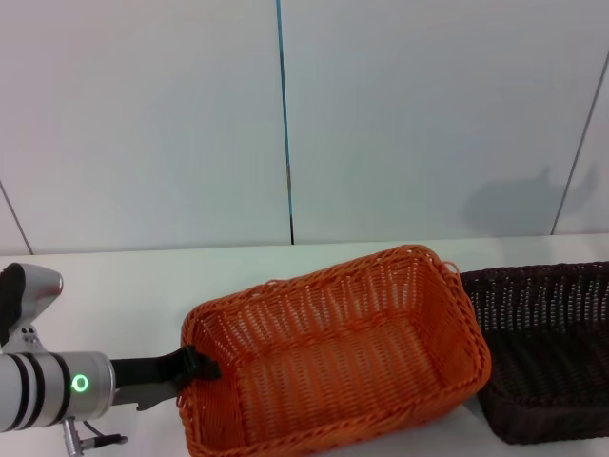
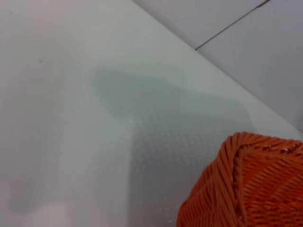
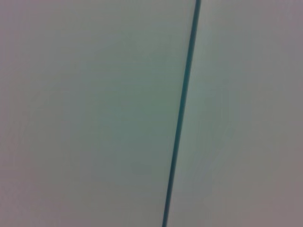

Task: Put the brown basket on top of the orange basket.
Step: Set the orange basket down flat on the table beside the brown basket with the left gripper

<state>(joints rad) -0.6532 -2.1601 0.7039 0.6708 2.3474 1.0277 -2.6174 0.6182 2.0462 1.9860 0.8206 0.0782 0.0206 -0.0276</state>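
Head view down (wrists close-up)

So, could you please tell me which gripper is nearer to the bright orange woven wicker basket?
Left. The left gripper is at the rim of the bright orange woven wicker basket, on the short side towards the robot's left. The right gripper appears in no view, so its position cannot be judged.

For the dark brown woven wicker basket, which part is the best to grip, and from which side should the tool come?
Probably the braided rim of the dark brown rectangular wicker basket, on the far long edge or the right side, approached from above. It sits upright and open, so the rim is exposed, while its left end is close against the bright orange woven wicker basket. The left tool is at the orange basket's left rim.
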